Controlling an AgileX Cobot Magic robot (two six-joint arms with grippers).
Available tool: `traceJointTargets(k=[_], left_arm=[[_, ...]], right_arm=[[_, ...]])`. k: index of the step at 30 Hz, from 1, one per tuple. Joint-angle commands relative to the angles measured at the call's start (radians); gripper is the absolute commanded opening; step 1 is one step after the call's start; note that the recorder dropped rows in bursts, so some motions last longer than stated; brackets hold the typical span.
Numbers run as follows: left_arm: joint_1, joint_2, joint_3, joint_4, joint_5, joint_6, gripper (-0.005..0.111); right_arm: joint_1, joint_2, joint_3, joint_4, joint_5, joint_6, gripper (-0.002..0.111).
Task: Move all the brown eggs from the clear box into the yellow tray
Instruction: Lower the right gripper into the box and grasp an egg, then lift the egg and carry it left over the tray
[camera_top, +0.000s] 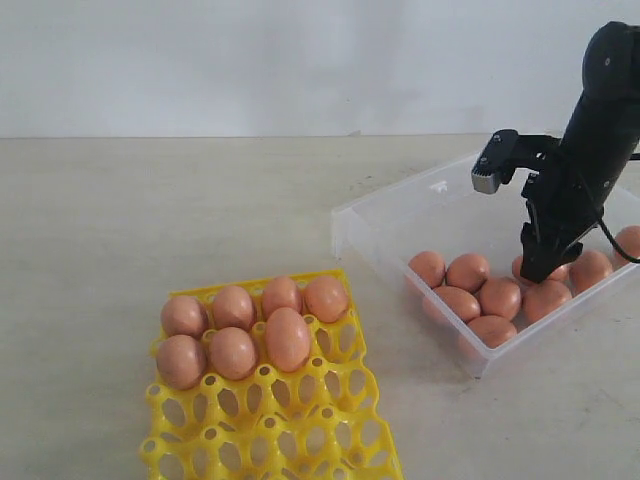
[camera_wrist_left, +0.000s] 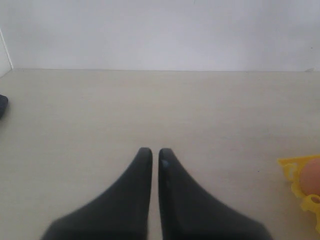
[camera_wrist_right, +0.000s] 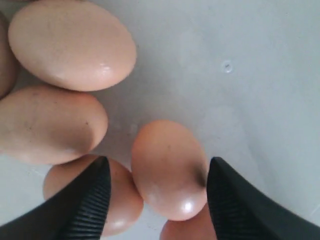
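Observation:
Several brown eggs fill the far cups of the yellow tray at the front left. More brown eggs lie clustered in the near corner of the clear box on the right. My right gripper reaches down into that cluster. In the right wrist view it is open, its fingers either side of one egg: one finger is close against the shell, the other stands off it. My left gripper is shut over bare table, holding nothing. A tray corner with an egg shows beside it.
The tan table stretches between tray and box, with a white wall behind. Other eggs crowd close around the one between my right fingers. A dark object pokes in at the edge of the left wrist view.

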Motion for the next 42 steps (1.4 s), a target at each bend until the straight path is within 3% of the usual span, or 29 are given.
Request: traceJointTargets(k=[1, 14, 24, 28, 32, 36, 40, 42], left_arm=[[0.003, -0.002, -0.001, -0.005, -0.007, 0.007, 0.004], [0.003, -0.002, -0.001, -0.005, -0.007, 0.007, 0.004], [0.003, -0.002, -0.001, -0.005, -0.007, 0.007, 0.004], [0.003, -0.002, -0.001, -0.005, -0.007, 0.007, 0.004], [0.003, -0.002, -0.001, -0.005, -0.007, 0.007, 0.004], [0.003, -0.002, -0.001, -0.005, -0.007, 0.007, 0.004], [0.003, -0.002, -0.001, -0.005, -0.007, 0.007, 0.004], [0.003, -0.002, -0.001, -0.005, -0.007, 0.007, 0.004]], right_arm=[[0.001, 0.02, 0.0, -0.017, 0.007, -0.01, 0.051], [0.001, 0.051, 0.0, -0.07, -0.008, 0.048, 0.051], [0.001, 0.051, 0.0, -0.095, -0.035, 0.071, 0.002], [0.001, 0.047, -0.002, -0.092, -0.115, 0.233, 0.0], [-0.001, 0.004, -0.002, 0.01, -0.269, 0.366, 0.0], [-0.001, -0.074, 0.046, 0.296, -0.506, 0.427, 0.0], [0.031, -0.177, 0.2, 0.661, -1.014, 0.416, 0.0], [0.063, -0.207, 0.249, 0.706, -1.25, 0.421, 0.0]])
